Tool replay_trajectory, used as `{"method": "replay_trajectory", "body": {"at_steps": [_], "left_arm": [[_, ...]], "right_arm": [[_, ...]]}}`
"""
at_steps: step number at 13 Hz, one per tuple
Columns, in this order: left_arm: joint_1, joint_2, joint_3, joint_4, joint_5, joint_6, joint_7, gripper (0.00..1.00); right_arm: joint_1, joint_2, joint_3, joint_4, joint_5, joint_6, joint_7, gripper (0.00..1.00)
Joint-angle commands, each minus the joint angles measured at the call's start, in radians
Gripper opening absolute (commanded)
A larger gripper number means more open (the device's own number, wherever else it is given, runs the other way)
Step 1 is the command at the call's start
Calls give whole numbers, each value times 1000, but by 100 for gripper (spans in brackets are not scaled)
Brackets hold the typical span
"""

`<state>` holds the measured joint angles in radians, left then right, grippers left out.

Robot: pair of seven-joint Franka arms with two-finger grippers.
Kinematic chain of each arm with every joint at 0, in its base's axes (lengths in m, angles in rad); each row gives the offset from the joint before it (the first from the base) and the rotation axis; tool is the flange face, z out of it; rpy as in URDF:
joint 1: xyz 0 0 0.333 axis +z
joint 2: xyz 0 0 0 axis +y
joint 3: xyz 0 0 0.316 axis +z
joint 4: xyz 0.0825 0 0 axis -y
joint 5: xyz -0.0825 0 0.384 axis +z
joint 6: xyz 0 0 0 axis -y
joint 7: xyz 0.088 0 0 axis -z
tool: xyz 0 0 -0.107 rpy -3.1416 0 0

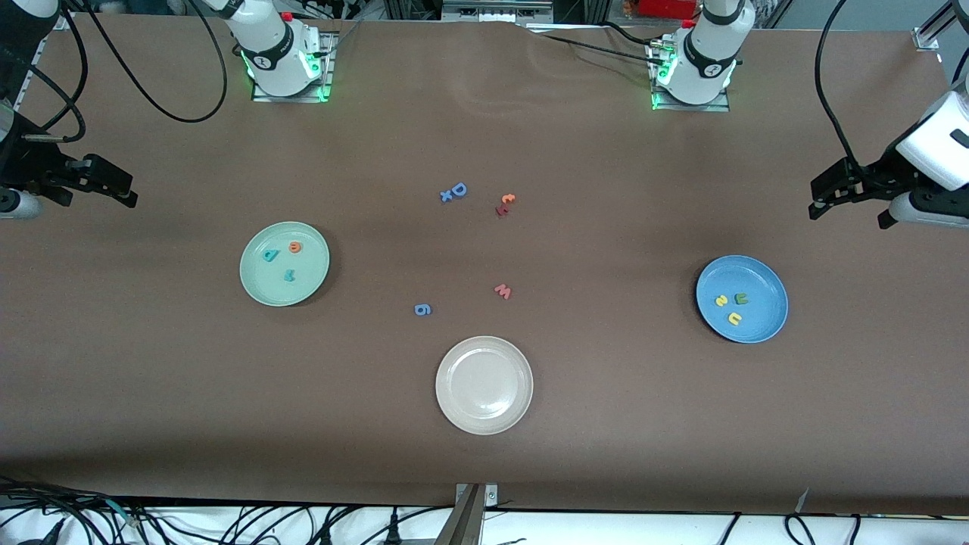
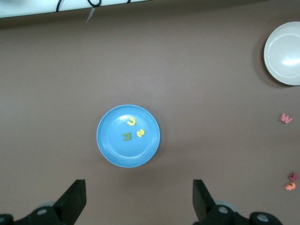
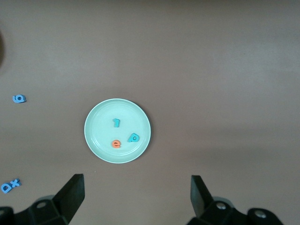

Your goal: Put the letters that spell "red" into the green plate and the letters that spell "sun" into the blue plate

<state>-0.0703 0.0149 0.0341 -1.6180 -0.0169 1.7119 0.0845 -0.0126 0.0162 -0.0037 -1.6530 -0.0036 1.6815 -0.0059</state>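
Teal "r" (image 3: 116, 123), orange "e" (image 3: 116, 144) and teal "d" (image 3: 133, 138) lie in the green plate (image 1: 253, 284), toward the right arm's end of the table. Yellow "s" (image 2: 140, 133), yellow "u" (image 2: 131, 122) and what looks like a green "n" (image 2: 126, 136) lie in the blue plate (image 1: 768, 325), toward the left arm's end. Left gripper (image 1: 848, 198) and right gripper (image 1: 102, 182) wait near those edges, fingers spread wide, holding nothing.

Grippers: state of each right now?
Left gripper: open, holding nothing, raised near the blue plate.
Right gripper: open, holding nothing, raised near the green plate.
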Motion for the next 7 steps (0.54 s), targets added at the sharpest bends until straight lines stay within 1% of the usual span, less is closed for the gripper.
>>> {"method": "replay_trajectory", "body": {"at_steps": [1,2,7], "left_arm": [[0,-30,0,-39,-32,23,0,100],[-2,-20,0,-27,-32,20,0,100],[-3,-18,0,-23,-32,18,4,100]], "right_arm": [[-15,-15,11,-13,2,1,-14,100],[-15,-15,11,-13,2,1,-14,100],[-15,-15,13,-13,2,1,-14,100]]}}
